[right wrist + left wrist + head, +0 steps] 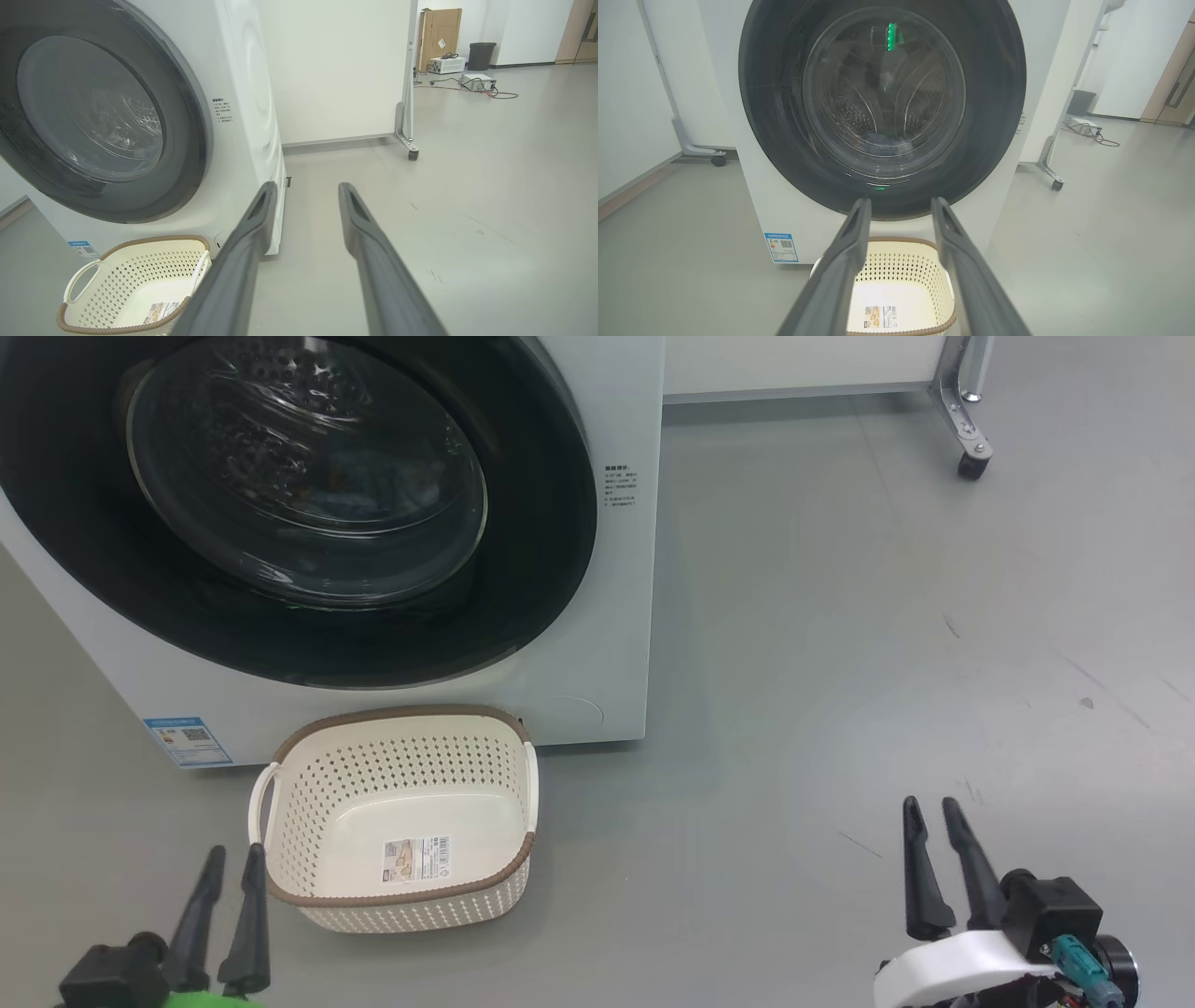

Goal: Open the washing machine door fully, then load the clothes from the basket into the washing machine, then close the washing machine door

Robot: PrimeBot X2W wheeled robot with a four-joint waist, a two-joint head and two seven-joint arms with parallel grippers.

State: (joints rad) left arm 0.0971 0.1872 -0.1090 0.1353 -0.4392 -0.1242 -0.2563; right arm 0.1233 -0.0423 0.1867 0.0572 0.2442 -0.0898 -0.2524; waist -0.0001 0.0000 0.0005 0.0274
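Washing machine (621, 616) on scuffed grey floor (840, 644)

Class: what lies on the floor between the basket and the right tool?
Nothing: the head view shows bare grey floor, faintly scuffed, between the basket and the right tool.

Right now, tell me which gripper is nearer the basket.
Left. The left gripper sits beside the basket, at its near-left corner; the right gripper is well off to its right.
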